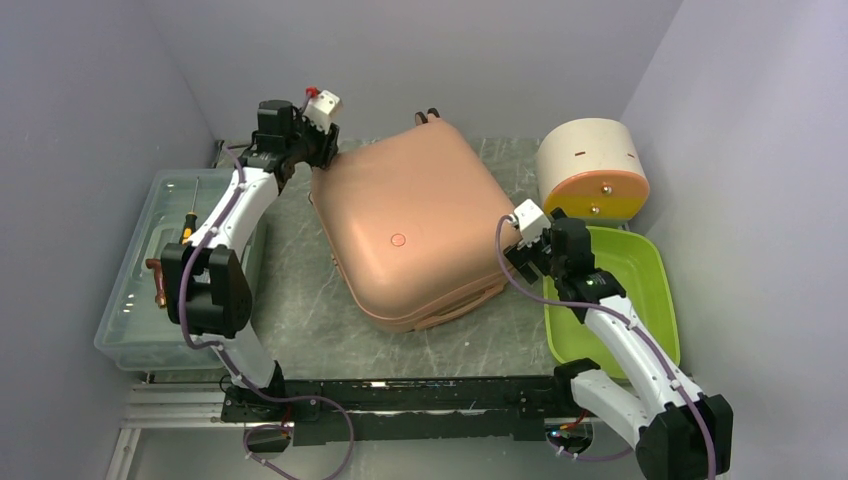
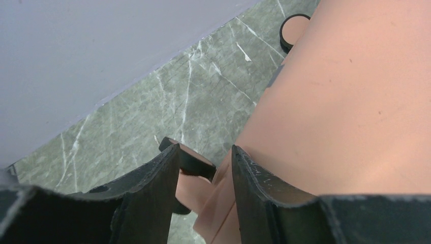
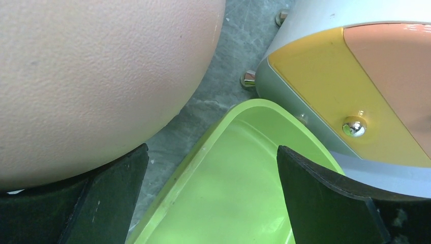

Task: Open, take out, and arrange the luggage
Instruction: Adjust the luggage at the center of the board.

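Observation:
The luggage is a salmon-pink hard-shell suitcase lying flat and closed in the middle of the table. It also fills the right of the left wrist view and the upper left of the right wrist view. My left gripper is at its far left corner. There its jaws stand half closed over a black wheel and its pink mount. My right gripper hangs wide open beside the luggage's right corner, holding nothing.
A lime-green tray lies under and right of the right gripper. A round cream and yellow case stands behind it. A clear plastic bin with a screwdriver sits at the left. Walls close off the back and sides.

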Controlling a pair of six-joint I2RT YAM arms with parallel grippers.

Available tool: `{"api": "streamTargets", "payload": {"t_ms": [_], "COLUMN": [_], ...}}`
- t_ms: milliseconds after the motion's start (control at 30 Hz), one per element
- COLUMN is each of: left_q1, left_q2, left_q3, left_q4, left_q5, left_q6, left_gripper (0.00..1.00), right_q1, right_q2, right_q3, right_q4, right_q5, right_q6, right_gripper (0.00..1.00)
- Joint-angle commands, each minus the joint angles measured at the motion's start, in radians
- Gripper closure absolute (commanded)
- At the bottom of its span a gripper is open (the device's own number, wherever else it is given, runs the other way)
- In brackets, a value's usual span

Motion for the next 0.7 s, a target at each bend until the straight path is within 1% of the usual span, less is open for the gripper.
{"api": "streamTargets", "payload": {"t_ms": [0, 167, 300, 433, 567, 667], "left_q1": [-0.034, -0.034, -0.034, -0.029, -0.014, -0.011], "left_q2": [0.030, -0.017, -0.040, -0.065, -0.125, -0.167], "left_q3": [-0.191, -0.268, -0.286, -0.266, -0.268, -0.262], "left_q4": [-0.551, -0.536, -0.518, -0.513, -0.497, -0.504], "left_q5": [0.116, 0.114, 0.100, 0.030, 0.016, -0.008], "left_q6": [0.049, 0.071, 0.063, 0.041, 0.027, 0.019], "left_gripper": [0.51, 0.51, 0.48, 0.46, 0.46, 0.46], "right_q1": [-0.002, -0.001, -0.001, -0.001, -0.001, -0.001], "right_q2": [0.081, 0.144, 0.139, 0.063, -0.042, -0.085], "right_q3": [0.088, 0.162, 0.185, 0.178, 0.162, 0.176], "right_q4": [0.123, 0.117, 0.077, 0.001, -0.034, -0.054], "right_q5": [0.062, 0.048, -0.039, -0.140, -0.189, -0.198], "right_q6": [0.072, 0.119, 0.126, 0.066, 0.025, 0.027], "right_gripper": [0.00, 0.00, 0.00, 0.00, 0.00, 0.00]}}
